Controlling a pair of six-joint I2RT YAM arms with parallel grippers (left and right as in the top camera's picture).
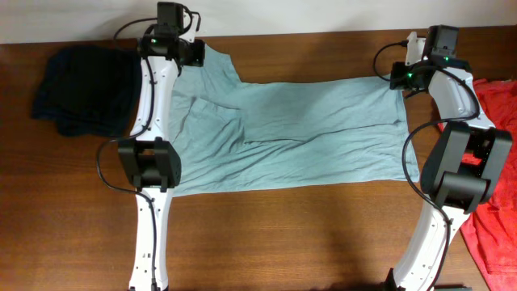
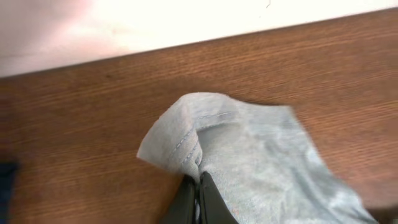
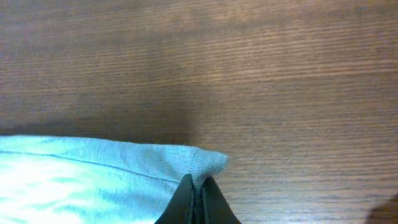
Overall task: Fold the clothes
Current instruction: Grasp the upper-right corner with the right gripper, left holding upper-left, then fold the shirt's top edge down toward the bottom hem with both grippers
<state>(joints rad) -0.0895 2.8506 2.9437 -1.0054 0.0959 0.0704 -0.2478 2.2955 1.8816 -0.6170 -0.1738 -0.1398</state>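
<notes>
From overhead, my left claw (image 1: pixel 196 55) sits at the far edge of the table (image 1: pixel 283 242), clenched on a sleeve corner of the pale grey-teal T-shirt (image 1: pixel 283 133). The shirt spreads flat away from that claw toward my right claw (image 1: pixel 401 77), which pinches the opposite far corner at the hem. On the outer side of my left claw lies a dark navy garment (image 1: pixel 81 89), bunched and apart from the T-shirt. On the outer side of my right claw, past my own arm, lies a red shirt (image 1: pixel 493 162).

From my left wrist, the fingers (image 2: pixel 208 202) are pressed together with the T-shirt's (image 2: pixel 261 155) stitched sleeve edge caught between them. The cloth rises in a fold just ahead of the tips. Bare wood (image 2: pixel 93 124) lies beyond.

From my right wrist, the claw (image 3: pixel 198 199) is shut on the very corner of the T-shirt (image 3: pixel 93 174). The hem runs off to one side of the tips, and plain tabletop (image 3: pixel 249 74) lies ahead.
</notes>
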